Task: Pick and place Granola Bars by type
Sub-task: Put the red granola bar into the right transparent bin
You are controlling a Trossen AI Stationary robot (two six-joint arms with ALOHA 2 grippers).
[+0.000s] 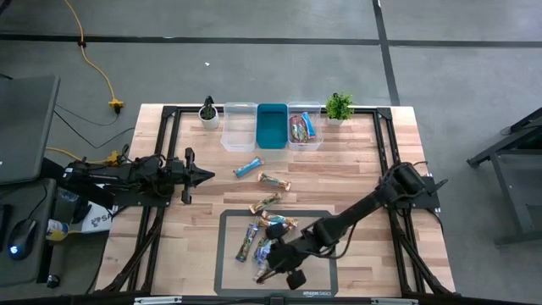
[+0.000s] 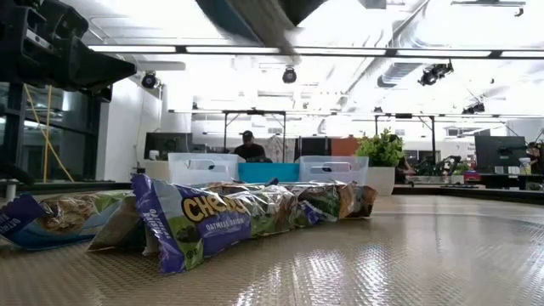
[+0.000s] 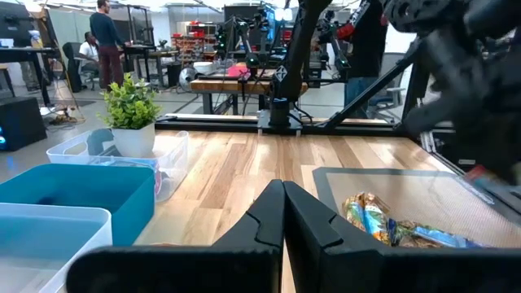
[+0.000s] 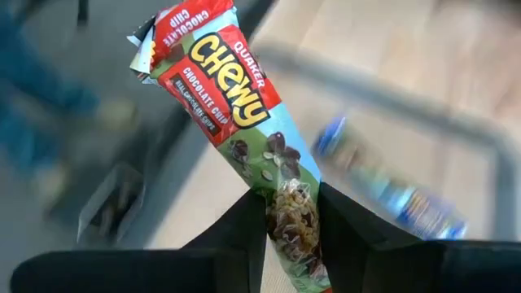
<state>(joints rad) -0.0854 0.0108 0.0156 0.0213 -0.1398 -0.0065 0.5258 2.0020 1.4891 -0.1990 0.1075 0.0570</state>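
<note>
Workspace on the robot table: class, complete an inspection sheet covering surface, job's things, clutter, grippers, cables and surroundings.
Surface: wooden table with a dark mat at its near edge.
Job's things: granola bars heaped on the mat; two more lie toward the bins; some in the right clear bin.
Clutter: two potted plants flank the three bins.
Grippers: right gripper shut on a red Chewy bar; left gripper shut, idle at the table's left.
Cables: yellow cord on the floor.
Surroundings: people at benches behind.

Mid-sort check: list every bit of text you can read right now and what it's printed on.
"QUAKER", "CHEWY", "CHOCOLATE CHIP": red bar pinched in the right gripper.
"CHE…", "OATMEAL RAISIN": purple-ended bar, low view.
"amazon basics": mat edge, barely legible.
Other wrappers and the smaller print: too blurred to read.
</note>
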